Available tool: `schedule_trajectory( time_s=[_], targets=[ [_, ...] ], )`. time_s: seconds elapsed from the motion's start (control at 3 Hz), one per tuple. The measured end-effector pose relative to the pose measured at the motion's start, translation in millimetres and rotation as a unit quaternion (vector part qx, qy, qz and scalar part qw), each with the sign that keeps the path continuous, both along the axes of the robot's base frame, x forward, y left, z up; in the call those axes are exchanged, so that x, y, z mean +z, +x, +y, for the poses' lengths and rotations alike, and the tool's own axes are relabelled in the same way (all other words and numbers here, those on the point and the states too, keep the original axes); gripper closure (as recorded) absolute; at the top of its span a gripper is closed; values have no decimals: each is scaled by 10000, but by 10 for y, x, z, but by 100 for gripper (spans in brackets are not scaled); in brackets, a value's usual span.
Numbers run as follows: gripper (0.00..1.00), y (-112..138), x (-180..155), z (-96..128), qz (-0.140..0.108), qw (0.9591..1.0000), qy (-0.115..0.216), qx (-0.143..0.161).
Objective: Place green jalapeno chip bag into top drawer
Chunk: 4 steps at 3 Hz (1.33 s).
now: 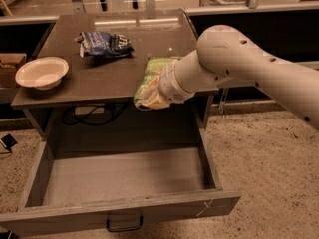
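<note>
Green jalapeno chip bag (pixel 153 69): lies at the front edge of the worktop (pixel 94 81), not yet in the top drawer (pixel 124 176). Pincer (pixel 149 97) pressed against the bag's near end; cannot tell whether gripping it. Drawer pulled out directly below, ready. Likely left to do: lift clear, lower in, let go. Farther back, dark blue bag (pixel 104 44) and white bowl (pixel 42 72).

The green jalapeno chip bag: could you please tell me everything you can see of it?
The green jalapeno chip bag is light green, glossy and crumpled, with pale print. It lies on the dark table near the front edge, right of the middle, above the open top drawer. The tool sits at its near end, covering part of it; the arm hides its right side.
</note>
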<state>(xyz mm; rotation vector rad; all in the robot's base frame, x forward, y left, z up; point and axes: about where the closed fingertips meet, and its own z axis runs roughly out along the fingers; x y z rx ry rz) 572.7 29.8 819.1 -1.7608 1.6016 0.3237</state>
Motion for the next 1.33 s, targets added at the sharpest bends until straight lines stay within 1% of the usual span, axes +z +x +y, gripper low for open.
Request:
schedule_trajectory(
  time_s=[0.33,0.67,1.0,1.33],
  targets=[
    [100,-73,355,-73,-166,9974,666,226],
    [100,-205,851,-200,-398,9890,1292,595],
    [100,-462,1410,-337,-615,9794,1637,1008],
    [100,-812,1948,-492,-793,9747,1640,1297]
  ],
)
